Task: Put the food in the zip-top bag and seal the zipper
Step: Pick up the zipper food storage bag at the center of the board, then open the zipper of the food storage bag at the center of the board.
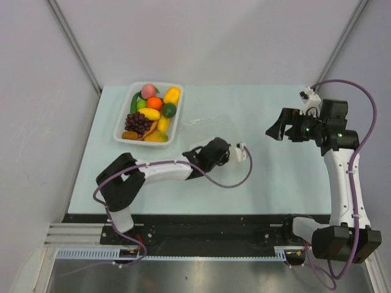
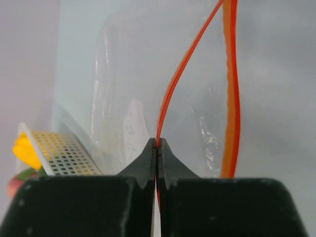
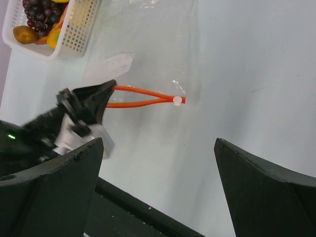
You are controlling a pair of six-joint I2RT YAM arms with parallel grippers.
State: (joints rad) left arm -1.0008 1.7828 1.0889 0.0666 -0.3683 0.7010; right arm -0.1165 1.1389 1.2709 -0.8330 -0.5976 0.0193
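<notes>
The food lies piled in a white basket: yellow, orange, green and pink pieces and dark grapes. The clear zip-top bag is partly lifted off the table right of the basket, its mouth parted. My left gripper is shut on one strand of the red-orange zipper; the other strand runs apart beside it. In the right wrist view the two strands meet at a white slider, with the left gripper at their open end. My right gripper is open and empty, raised to the bag's right.
The white perforated basket stands at the table's back left and also shows in the left wrist view. The table's black front edge runs below the right gripper's view. A purple cable loops beside the left wrist.
</notes>
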